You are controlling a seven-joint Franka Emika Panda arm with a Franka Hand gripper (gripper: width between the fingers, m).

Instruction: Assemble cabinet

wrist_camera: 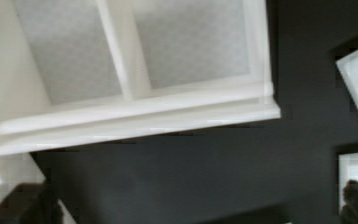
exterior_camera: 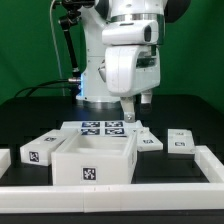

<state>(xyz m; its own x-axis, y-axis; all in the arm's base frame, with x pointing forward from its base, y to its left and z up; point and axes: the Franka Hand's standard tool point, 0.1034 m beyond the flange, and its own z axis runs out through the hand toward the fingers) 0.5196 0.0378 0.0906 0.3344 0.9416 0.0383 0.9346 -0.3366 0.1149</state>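
1. Cabinet [exterior_camera: 93, 160] sat at lower centre of the exterior view, open side up, probably so that parts could go in from above. The gripper [exterior_camera: 131, 112] hung just behind it, over the marker board [exterior_camera: 100, 128], holding nothing. A loose panel [exterior_camera: 40, 150] waited at left, inside the border rail [exterior_camera: 110, 195]. Tags bore patterns only, with no readable writing.
2. Wrist view: what looked like the cabinet's divided frame [wrist_camera: 131, 100] lay beyond the fingers [wrist_camera: 25, 205], which were spread apart over bare black table [wrist_camera: 194, 170]. No brand showed.
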